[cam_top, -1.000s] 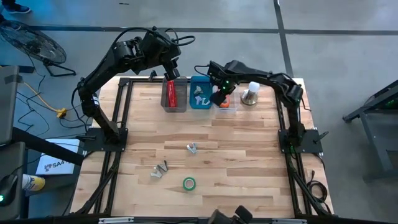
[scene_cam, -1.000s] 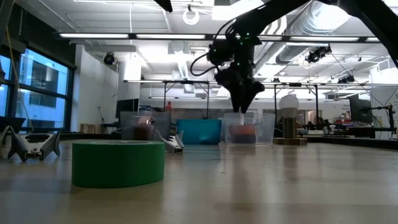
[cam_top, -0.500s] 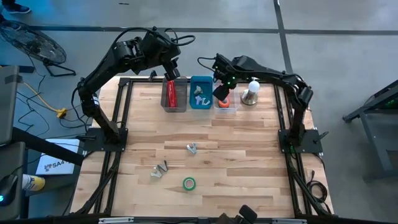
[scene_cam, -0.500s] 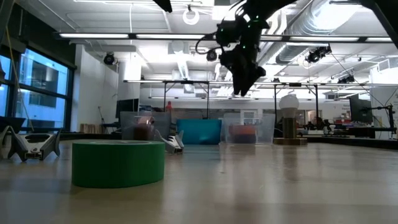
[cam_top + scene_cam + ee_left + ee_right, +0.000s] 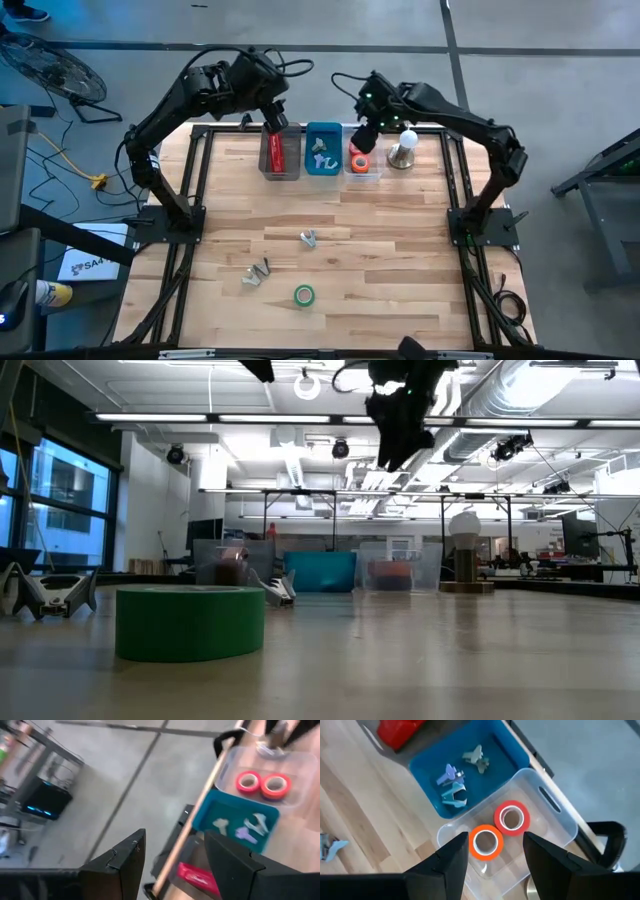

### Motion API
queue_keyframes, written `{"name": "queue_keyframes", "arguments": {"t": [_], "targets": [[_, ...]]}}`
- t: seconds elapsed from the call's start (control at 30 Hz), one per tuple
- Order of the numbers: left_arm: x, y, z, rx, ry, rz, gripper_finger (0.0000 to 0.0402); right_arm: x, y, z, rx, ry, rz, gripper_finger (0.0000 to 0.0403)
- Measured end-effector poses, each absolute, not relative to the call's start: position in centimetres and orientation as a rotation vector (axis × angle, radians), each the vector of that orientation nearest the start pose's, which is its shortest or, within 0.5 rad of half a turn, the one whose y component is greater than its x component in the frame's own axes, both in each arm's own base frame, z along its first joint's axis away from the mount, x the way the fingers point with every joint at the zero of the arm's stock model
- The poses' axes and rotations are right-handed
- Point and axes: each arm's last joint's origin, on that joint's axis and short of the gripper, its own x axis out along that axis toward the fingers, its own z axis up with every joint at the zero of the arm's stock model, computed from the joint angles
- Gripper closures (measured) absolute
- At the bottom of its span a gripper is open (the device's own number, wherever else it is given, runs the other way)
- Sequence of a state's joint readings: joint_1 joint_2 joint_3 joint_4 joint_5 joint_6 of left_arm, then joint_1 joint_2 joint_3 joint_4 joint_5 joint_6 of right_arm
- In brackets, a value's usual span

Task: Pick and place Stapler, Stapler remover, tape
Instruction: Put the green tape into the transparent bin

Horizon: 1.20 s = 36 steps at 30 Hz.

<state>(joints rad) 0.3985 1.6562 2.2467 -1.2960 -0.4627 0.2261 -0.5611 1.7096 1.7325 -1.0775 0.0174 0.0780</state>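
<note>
Where the tabletop (image 5: 400,260) meets its far edge, you have three bins in a row. The clear bin nearest the far left corner (image 5: 281,153) holds the red stapler (image 5: 275,150), lying lengthwise. The blue bin (image 5: 322,150) in the middle holds several small claw-shaped staple removers (image 5: 454,787), pale blue, lilac and grey. The clear bin on its right (image 5: 547,822) holds two tape rolls side by side, a red roll (image 5: 511,818) and an orange roll (image 5: 485,842). Just beyond it, toward the far right corner, stands a white light bulb on a metal base.

On the near half of the tabletop you have a green tape roll (image 5: 304,295) by the near edge, one loose remover (image 5: 309,238) around the centre and another (image 5: 257,271) nearer the left edge.

Your right gripper (image 5: 366,135) hangs above the tape bin, fingers apart and carrying nothing. Your left gripper (image 5: 276,116) hovers over the far end of the stapler bin, fingers likewise apart and bare.
</note>
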Motion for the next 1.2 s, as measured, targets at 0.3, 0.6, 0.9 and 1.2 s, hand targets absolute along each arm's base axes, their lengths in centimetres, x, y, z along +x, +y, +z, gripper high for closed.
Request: {"name": "queue_keyframes", "arguments": {"t": [0.3,0.6,0.9,1.2], "targets": [[25.1,11.4,48.1,0.031,0.895,0.595,0.0204,27.5,-17.3,37.5,0.295,0.931,-0.564,0.0221],[24.8,9.9,47.3,-0.243,0.951,0.365,0.0204,26.4,-16.7,38.8,0.231,0.905,-0.559,0.0221],[26.1,6.1,47.1,-0.301,0.958,0.32,0.0204,25.3,-15.1,40.5,0.182,0.855,-0.528,0.0221],[28.3,1.9,45.3,-0.349,1.02,0.337,0.0204,23.4,-13.0,42.7,0.15,0.776,-0.507,0.0221]]}}
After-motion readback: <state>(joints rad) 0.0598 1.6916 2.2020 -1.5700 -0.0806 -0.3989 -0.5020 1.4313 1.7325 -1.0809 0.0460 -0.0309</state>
